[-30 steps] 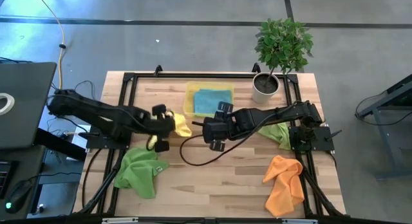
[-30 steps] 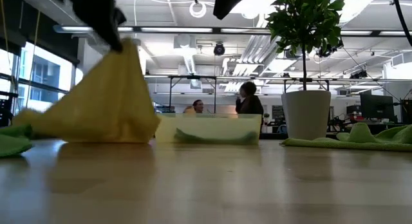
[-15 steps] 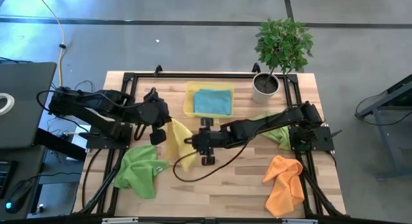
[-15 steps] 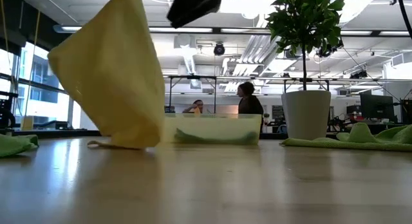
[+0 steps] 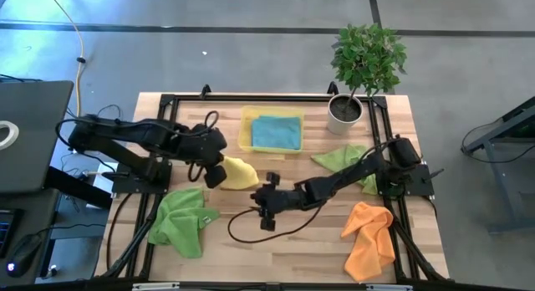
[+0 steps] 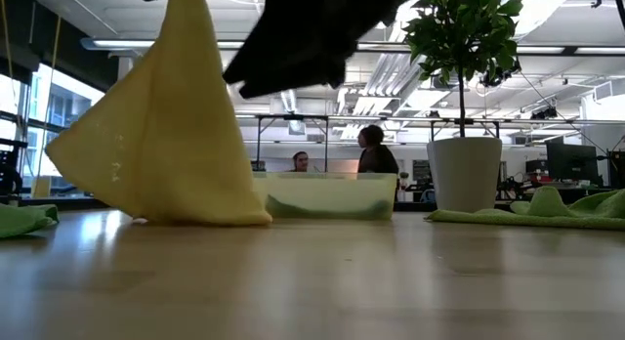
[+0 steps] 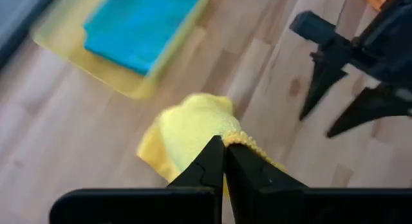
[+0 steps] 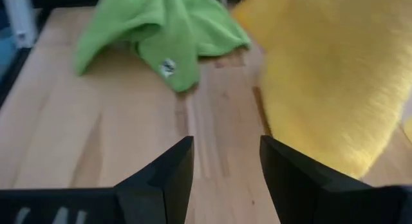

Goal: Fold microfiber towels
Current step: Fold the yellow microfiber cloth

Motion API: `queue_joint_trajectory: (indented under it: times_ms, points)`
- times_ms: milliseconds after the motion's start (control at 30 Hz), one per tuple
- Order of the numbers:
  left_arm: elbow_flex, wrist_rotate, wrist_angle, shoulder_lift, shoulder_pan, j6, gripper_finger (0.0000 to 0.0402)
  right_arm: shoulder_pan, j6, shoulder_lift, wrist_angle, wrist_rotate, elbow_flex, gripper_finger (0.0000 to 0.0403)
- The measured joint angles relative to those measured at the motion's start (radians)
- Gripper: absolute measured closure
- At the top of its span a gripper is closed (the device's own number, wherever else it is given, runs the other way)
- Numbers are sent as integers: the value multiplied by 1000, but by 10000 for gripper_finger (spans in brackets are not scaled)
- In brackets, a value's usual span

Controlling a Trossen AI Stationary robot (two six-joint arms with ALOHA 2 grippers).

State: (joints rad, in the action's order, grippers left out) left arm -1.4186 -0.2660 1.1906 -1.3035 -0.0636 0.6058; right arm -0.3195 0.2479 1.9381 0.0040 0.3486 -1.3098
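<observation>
High view: soft yellow microfiber towel (image 5: pixel 235 172) lifted by one pinched edge in closed left gripper (image 5: pixel 216 172), lower part now heaped near table centre, released by right gripper (image 5: pixel 267 201), fingers spread, drawn back nearer; fold apparently needing regrip.

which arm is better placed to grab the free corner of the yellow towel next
The right. Its pincer is open and empty, low beside the yellow towel. The left pincer is already shut on the towel's top edge, holding it up.

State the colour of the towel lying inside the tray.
Blue towel, clearest in the high view.
</observation>
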Motion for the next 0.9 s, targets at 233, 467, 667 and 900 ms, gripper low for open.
queue_joint_trajectory:
  times_ms: [233, 467, 667, 900]
  points:
    - [-7, 128, -159, -64, -14, -11, 401, -22, 92, 0, 50, 8, 50, 233]
    - [-84, 64, -168, -116, -9, -23, 401, -74, 87, 0, 200, 153, 49, 233]
    - [-113, 66, -203, -143, 6, 7, 401, -95, 88, 0, 155, 403, 49, 233]
    - [-115, 166, -424, -142, -4, -7, 401, -95, 91, -1, 26, 483, 49, 233]
